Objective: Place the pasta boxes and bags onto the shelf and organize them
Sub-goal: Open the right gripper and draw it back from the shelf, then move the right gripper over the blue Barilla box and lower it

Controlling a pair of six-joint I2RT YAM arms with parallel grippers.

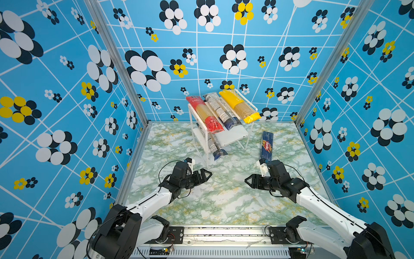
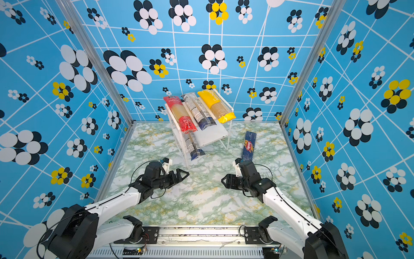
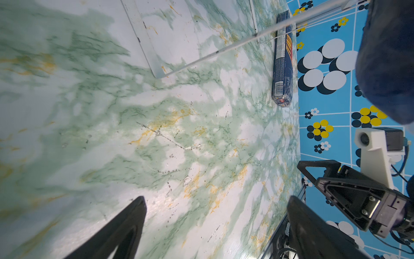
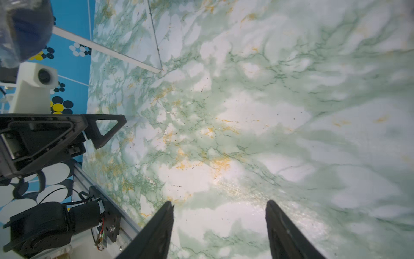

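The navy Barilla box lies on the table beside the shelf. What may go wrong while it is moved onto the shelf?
1. The Barilla box lies flat, so the right fingers may scrape the table or slip off.
2. The lower pack juts out of the shelf toward the front; sliding the box in beside it may push it off.

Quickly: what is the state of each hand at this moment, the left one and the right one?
Left hand: open, holding nothing.
Right hand: open, holding nothing.
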